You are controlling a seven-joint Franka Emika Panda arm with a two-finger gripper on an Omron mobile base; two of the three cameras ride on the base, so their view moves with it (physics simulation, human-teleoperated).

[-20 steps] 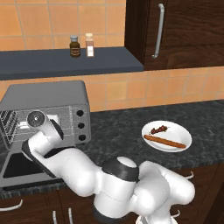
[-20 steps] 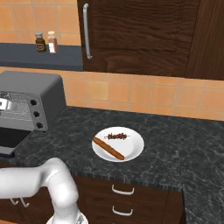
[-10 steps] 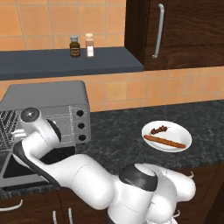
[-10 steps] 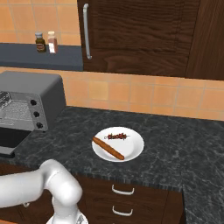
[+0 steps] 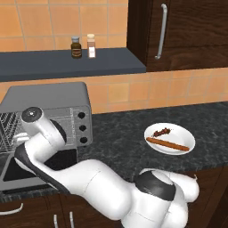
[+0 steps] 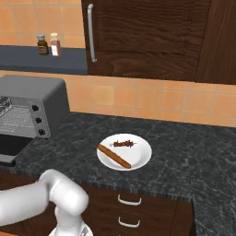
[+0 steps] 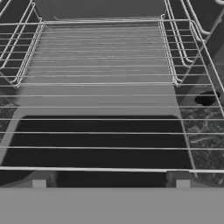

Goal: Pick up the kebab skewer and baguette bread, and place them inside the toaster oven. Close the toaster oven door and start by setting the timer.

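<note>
Kitchen w/ orange tile backsplash, dark wood cabinets, speckled black stone counter (image 5: 116, 138).

Left base view: grey boxy toaster oven (image 5: 49, 100) sits at the counter's left end, brushed-metal look, three black knobs down its right side. The toaster oven door (image 5: 13, 171) is dropped open, dark glass lying flat toward the robot. The white arm bends over to the oven mouth; the wrist blocks the gripper itself. On the right, well apart from the oven, a white round plate (image 5: 170, 138) holds the baguette bread (image 5: 168, 144), a slim smooth orange-brown loaf w/ long axis roughly left-right, slightly tilted. The kebab skewer (image 5: 161, 132) lies just behind it, short, lumpy dark meat chunks. Two small jars (image 5: 83, 46) stand on the grey shelf above.

Right base view: same plate (image 6: 144, 153) mid-counter; baguette bread (image 6: 114, 156) runs diagonally, far-left to near-right, w/ kebab skewer (image 6: 123, 144) beyond it, near but apparently not touching. Oven (image 6: 32, 103) at far left, door (image 6: 9, 147) down. So both foods lie to the arm's right, away from where the hand points now.

Hand view: looks straight into the oven, thin wire rack (image 7: 105, 83) w/ parallel bars and raised side rails, dark glass below, nothing on it. Fingertips aren't clear here, but the jaws stand spread wide and hold nothing.

Judgement: oven is ready, no food loaded yet; next move likely needs a swing right to the plate, jaws across the skewer's short width.
</note>
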